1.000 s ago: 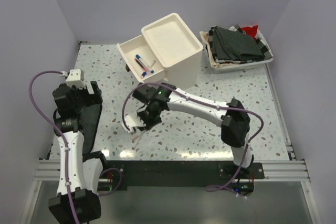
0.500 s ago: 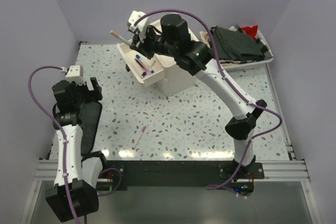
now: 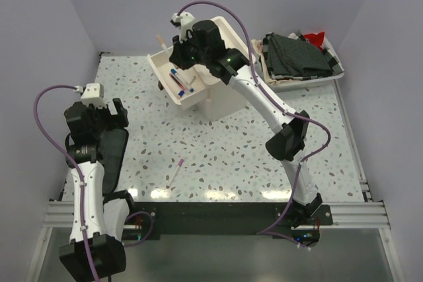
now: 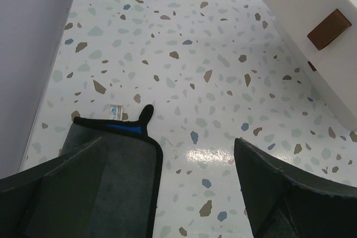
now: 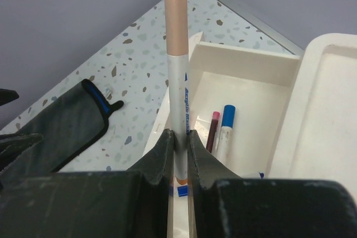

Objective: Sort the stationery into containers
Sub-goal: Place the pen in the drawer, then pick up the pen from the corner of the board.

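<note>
Counter (image 3: 264,156): white terrazzo w/ grey, blue & brown flecks, glare patches near the front edge. Plain lavender-grey walls on 3 sides. Metal rail (image 3: 370,214) runs across the near edge by the arm bases.

Far centre: cream cabinet (image 3: 221,102), top drawer (image 3: 157,69) pulled out toward the L. Inside it are blue-capped pens (image 3: 184,80) & a maroon pen (image 3: 177,86). Far R corner: white tray (image 3: 305,82) of dark cloths (image 3: 294,54), something red (image 3: 316,35) behind them. Pink pen (image 3: 177,171) lies alone on the counter near the front, well apart from the cabinet. Dark pouch (image 4: 111,182) w/ blue trim lies flat at the L side, under the L arm.

R hand (image 5: 178,137): clenched on a white pen w/ tan cap (image 5: 177,65), cap end up, by the open drawer's far L corner. L hand (image 4: 170,160): released, fingers spread wide, over the pouch & bare counter.

Hard to see:
- R arm covers much of the cabinet top in the overhead view.
- Lower drawers can't be seen from above. Only two brown handles show in the L wrist view, where the frame cuts the cabinet off.
- Print on the held pen is turned to the side, so hard to read.
- Small label (image 4: 115,110) on the counter by the pouch is too small to read.
- Drawer's near part is hidden behind the R hand in its own cam.
</note>
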{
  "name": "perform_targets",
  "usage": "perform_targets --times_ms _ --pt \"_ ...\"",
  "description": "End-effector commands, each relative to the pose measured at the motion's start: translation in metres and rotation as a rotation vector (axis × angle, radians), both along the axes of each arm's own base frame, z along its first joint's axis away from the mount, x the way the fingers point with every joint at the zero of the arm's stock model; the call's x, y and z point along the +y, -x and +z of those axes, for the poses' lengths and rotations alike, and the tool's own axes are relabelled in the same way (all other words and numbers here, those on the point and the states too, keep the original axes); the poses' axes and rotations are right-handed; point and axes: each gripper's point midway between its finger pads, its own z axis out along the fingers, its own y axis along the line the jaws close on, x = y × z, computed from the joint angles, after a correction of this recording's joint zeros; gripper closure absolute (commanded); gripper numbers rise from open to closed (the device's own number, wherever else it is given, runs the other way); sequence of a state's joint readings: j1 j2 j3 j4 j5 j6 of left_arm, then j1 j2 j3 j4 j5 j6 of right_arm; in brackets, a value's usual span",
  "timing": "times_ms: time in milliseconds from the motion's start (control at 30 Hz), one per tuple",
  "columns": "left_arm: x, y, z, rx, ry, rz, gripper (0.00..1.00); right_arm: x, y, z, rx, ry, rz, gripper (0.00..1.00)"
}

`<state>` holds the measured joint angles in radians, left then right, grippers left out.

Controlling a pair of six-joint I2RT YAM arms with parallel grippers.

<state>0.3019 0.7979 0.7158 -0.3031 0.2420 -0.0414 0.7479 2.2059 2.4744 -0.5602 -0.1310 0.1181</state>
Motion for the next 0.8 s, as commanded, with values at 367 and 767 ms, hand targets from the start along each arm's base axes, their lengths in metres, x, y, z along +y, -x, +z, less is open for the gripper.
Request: perform_targets --times_ms 367,767 --pt "0.006 -0.004 0.015 -0.05 -0.008 0.018 0.0 0.004 0.06 0.048 -0.083 -0.049 0.279 0.32" --pt "0.007 -0.005 0.012 -0.051 -0.006 0.025 0.0 -0.044 0.256 -0.142 -0.452 0.708 1.211 0.38"
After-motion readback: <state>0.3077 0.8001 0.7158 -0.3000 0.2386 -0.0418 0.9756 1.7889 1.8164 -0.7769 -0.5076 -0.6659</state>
